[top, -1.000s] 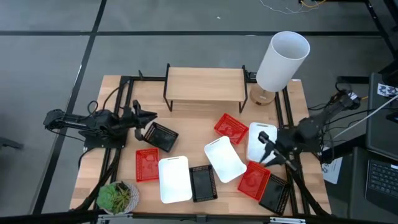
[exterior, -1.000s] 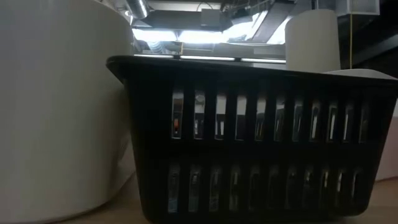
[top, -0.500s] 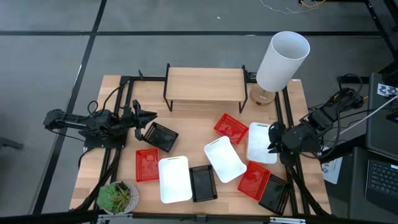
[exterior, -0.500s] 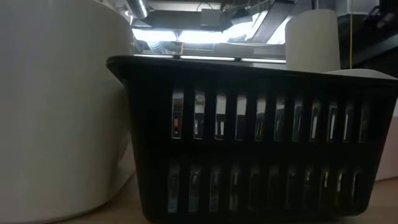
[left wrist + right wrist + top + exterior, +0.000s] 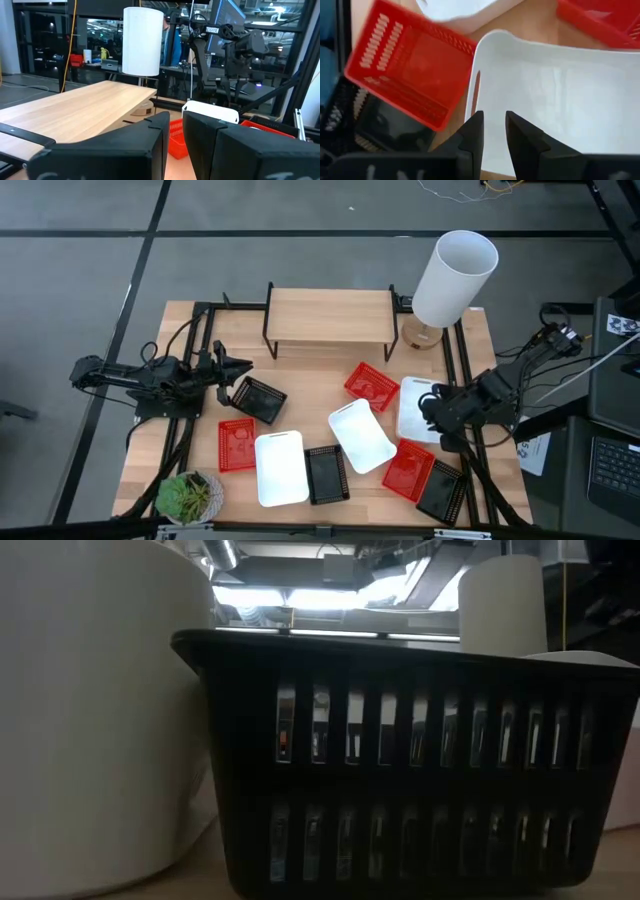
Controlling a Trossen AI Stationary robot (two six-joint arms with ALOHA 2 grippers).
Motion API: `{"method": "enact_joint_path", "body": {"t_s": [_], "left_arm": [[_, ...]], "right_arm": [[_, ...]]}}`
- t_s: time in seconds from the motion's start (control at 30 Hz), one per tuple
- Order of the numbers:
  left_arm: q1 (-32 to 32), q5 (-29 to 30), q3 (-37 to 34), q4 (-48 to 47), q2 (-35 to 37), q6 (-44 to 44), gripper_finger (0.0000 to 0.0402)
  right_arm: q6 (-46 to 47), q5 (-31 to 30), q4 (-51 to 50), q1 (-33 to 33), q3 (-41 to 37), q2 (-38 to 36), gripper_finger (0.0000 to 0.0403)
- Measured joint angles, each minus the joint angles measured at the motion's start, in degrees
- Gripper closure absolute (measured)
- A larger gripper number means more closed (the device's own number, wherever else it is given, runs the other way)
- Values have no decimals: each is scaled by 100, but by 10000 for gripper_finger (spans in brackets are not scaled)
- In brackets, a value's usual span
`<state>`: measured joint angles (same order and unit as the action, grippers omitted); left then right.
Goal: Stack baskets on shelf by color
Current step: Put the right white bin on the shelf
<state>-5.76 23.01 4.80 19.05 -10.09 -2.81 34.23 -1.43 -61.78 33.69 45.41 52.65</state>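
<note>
Nine baskets are lying scattered across the counter [image 5: 300, 385], shelf [image 5: 328, 315] empty; right pincer [image 5: 492, 131], fingers narrowly parted, is hovering at the white basket's [image 5: 555, 95] rim at right, likely to grip it.

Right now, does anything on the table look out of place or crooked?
Yes. The baskets lie scattered at mixed angles: the white basket in the middle sits diagonally, and a red basket overlaps a black basket at the near right corner. The shelf holds none. Nothing looks damaged.
</note>
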Motion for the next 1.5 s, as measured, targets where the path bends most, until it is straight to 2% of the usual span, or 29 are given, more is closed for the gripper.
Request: {"method": "enact_joint_path", "body": {"t_s": [0.2,0.43,0.57,0.63,0.73,0.9,1.1,1.27,1.5], "left_arm": [[2,4,-1,-7,0,40,356],[2,14,-1,121,-2,46,356],[2,20,-1,378,-1,684,356],[1,17,0,411,0,822,356],[0,14,0,376,-2,607,356],[0,-45,0,319,-2,160,356],[0,-51,0,313,-2,186,356],[0,-52,-1,237,-2,188,356],[0,-53,0,238,-2,190,356]], "right_arm": [[573,-19,92,-4,-86,51,323],[621,345,184,-4,-86,50,323],[1637,285,532,42,-86,52,323],[1863,432,742,103,-86,70,323],[1972,711,832,136,-86,80,323],[2360,650,542,133,-86,97,315],[2338,532,211,133,-86,202,261],[1909,144,199,131,-86,424,210],[1197,387,233,261,-86,940,202]]}}
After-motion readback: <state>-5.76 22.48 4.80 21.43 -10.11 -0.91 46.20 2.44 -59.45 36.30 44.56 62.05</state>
